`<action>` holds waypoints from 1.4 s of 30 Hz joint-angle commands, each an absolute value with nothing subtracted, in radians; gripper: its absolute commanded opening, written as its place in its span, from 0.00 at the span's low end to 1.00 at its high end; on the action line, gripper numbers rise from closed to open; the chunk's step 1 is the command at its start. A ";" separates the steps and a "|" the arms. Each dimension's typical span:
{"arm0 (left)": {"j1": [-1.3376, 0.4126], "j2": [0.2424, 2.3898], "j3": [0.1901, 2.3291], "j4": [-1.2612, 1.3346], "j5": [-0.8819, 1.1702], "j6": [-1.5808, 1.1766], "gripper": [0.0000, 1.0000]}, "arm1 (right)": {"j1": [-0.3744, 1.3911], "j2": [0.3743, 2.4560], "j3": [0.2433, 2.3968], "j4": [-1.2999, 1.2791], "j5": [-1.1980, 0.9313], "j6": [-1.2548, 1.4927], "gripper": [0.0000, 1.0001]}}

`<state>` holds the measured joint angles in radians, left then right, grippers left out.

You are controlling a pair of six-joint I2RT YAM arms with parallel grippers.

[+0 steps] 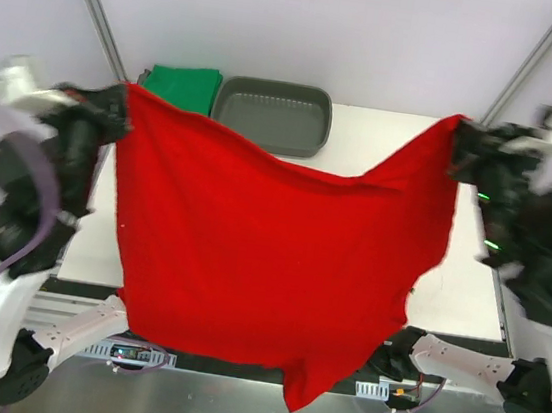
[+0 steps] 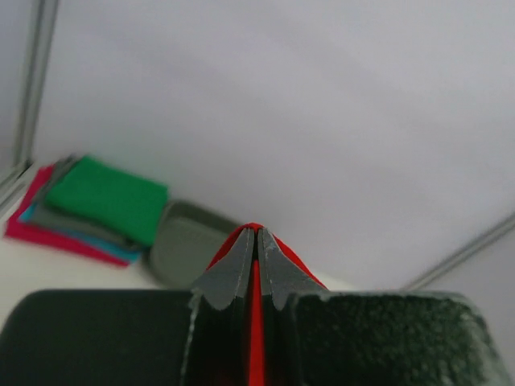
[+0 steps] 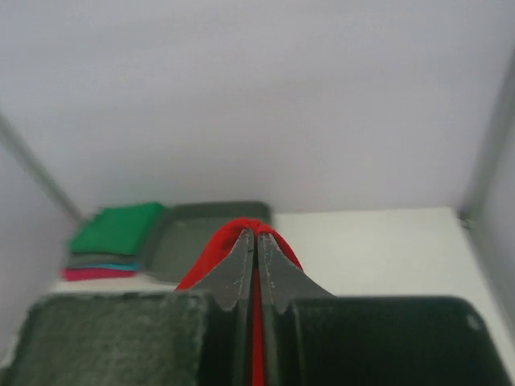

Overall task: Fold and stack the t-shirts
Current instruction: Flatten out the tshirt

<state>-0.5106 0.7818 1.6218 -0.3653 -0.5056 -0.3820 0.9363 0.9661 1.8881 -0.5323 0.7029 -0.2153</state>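
Shirt [image 1: 269, 266], red, hung spread above the desk [image 1: 385, 139].
Left gripper [image 1: 126, 102] and right gripper [image 1: 457, 143] are each clamped tight on a top corner; folded shirts [image 1: 182, 84] sit stacked at the far-left corner beside the tub [image 1: 272, 115].

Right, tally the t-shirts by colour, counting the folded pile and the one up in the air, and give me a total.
red t-shirt: 1, held up unfolded
green t-shirt: 1, top of the folded pile
grey t-shirt: 1
teal t-shirt: 1
magenta t-shirt: 1, bottom of the pile
Total: 5
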 commanded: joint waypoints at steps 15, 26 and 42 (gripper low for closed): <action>-0.223 1.744 1.339 -0.141 -0.446 -0.486 0.00 | 0.365 1.642 1.459 -0.267 0.468 0.044 0.00; -0.160 1.948 1.440 -0.143 -0.351 -0.505 0.00 | 0.325 1.939 1.604 -0.272 0.414 0.110 0.00; -0.126 2.037 1.578 -0.251 -0.405 -0.535 0.04 | 0.287 2.143 1.857 -0.353 0.492 0.159 0.04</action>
<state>-0.1444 2.0415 1.5021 -0.1749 -0.3470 -0.4881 0.3115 2.1025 1.7397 -0.3077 0.4362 0.1165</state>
